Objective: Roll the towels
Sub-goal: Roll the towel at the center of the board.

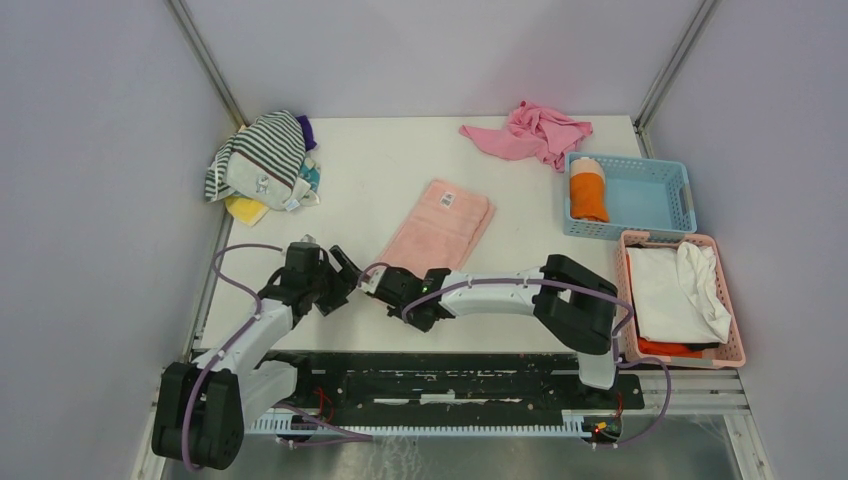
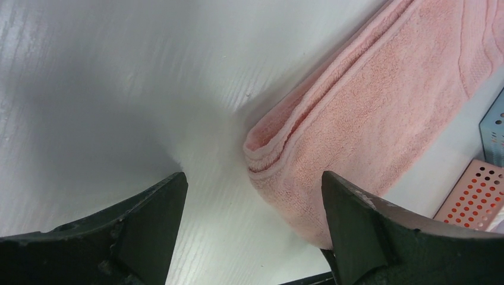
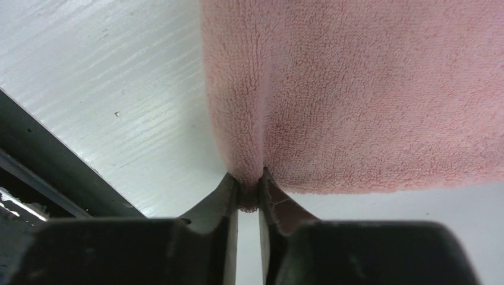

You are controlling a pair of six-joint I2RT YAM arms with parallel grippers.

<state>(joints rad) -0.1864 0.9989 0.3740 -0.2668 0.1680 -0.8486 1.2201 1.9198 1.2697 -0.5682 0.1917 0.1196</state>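
A folded towel [image 1: 440, 222] is laid mid-table [image 1: 380, 170]. A heap of cloths [image 1: 262, 160] is piled at the far left corner, and a crumpled cloth [image 1: 530, 132] at the far right. Along the right edge, a rolled towel [image 1: 588, 190] is held in the far basket [image 1: 645, 200], and folded linen [image 1: 675, 290] in the near basket [image 1: 660, 238].

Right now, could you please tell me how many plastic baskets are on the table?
2. A blue basket stands at the table's right edge, holding a rolled orange towel; a pink basket sits on its near side, holding white cloth. None seems hidden.
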